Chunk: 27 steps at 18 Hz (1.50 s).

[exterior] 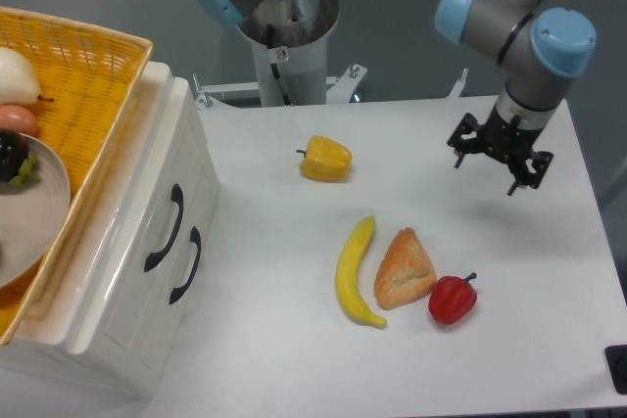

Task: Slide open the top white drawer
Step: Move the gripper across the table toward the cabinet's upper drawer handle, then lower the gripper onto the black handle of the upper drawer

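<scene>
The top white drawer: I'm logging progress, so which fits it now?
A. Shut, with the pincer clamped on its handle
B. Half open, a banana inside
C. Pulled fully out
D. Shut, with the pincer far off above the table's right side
D: the top white drawer sits flush with the cabinet front, while the pincer hangs over the table, holding nothing.

A yellow pepper [325, 159], banana [354, 272], pastry [404, 268] and red pepper [453, 299] lie on the bench [294, 340]; a basket [83, 95] tops the cabinet
</scene>
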Available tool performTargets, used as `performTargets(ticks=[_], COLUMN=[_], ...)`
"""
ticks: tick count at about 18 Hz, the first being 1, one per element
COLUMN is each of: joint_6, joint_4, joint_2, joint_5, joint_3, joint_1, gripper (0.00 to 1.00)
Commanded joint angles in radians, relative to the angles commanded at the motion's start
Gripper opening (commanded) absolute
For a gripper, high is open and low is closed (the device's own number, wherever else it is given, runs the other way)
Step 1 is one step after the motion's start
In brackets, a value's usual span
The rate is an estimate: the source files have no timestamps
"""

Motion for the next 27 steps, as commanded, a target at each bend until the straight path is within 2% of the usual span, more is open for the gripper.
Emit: performTargets(ticks=[2,5,9,10,14,18,21,27], joint_6=[-0.061,-0.166,-0.226,-0.247,-0.406,-0.554,-0.600,-0.621], joint_4=[-0.026,-0.034,-0.066,-0.089,-0.141,-0.143,-0.149,-0.149], joint_2=[0.006,0.015,0.028,0.037,0.060,0.066,0.057,0.037], joint_5=[0.000,-0.002,-0.009,-0.012,-0.089,-0.135,-0.146,-0.193], joint_3=[0.002,0.002,0.003,0.006,0.018,0.038,0.057,0.077], joint_1=[-0.032,-0.074,-0.118,-0.133,-0.193,-0.273,-0.333,-0.361], gripper=[1.00,1.00,1.00,1.00,1.00,1.00,1.00,1.00])
